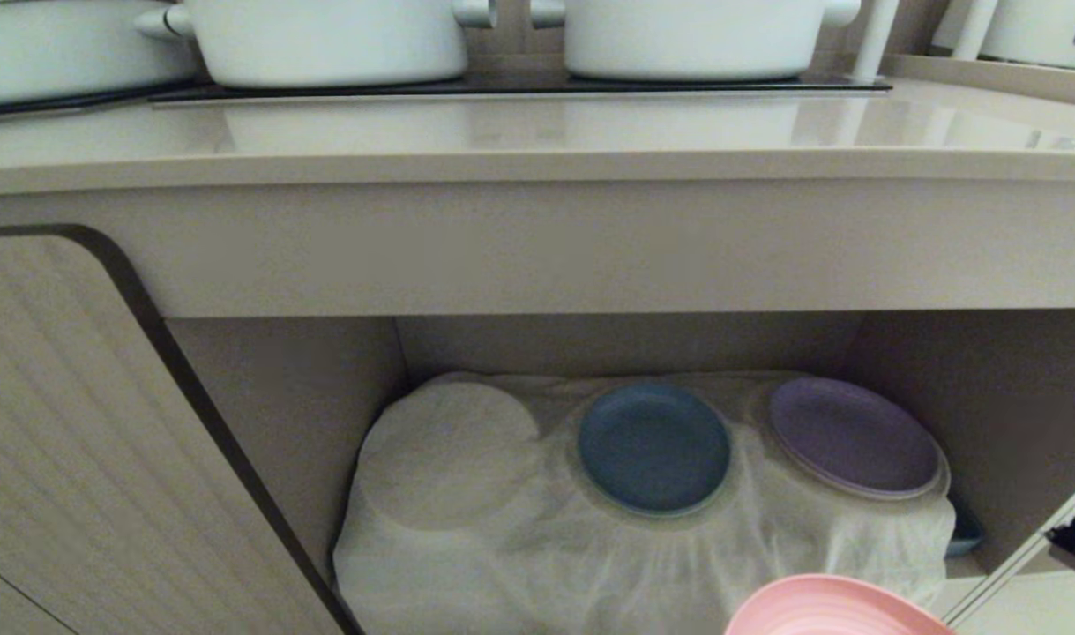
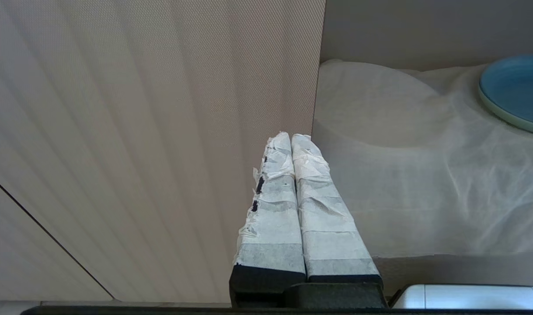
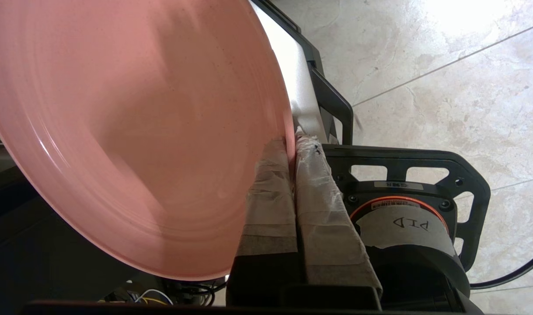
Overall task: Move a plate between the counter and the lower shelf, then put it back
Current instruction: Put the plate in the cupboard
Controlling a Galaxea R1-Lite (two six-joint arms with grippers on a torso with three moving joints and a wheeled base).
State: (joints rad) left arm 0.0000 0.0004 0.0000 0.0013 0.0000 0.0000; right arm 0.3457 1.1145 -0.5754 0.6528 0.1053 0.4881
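The pink plate (image 1: 832, 608) shows only its top rim at the bottom edge of the head view, below and in front of the lower shelf (image 1: 987, 423). In the right wrist view the plate (image 3: 126, 131) fills most of the picture, tilted on edge, and my right gripper (image 3: 291, 144) is shut on its rim with one taped finger on each face. The beige counter (image 1: 537, 132) runs across the top of the head view. My left gripper (image 2: 291, 138) is parked, shut on nothing, in front of the ribbed cabinet door (image 2: 139, 131).
On the shelf's white cloth (image 1: 519, 529) lie a blue plate (image 1: 653, 448) and a purple plate (image 1: 854, 437); a round bulge (image 1: 453, 454) sits under the cloth at left. White pots (image 1: 325, 35) stand on the cooktop. The robot's own base (image 3: 406, 210) and tiled floor (image 3: 445, 65) lie under the right gripper.
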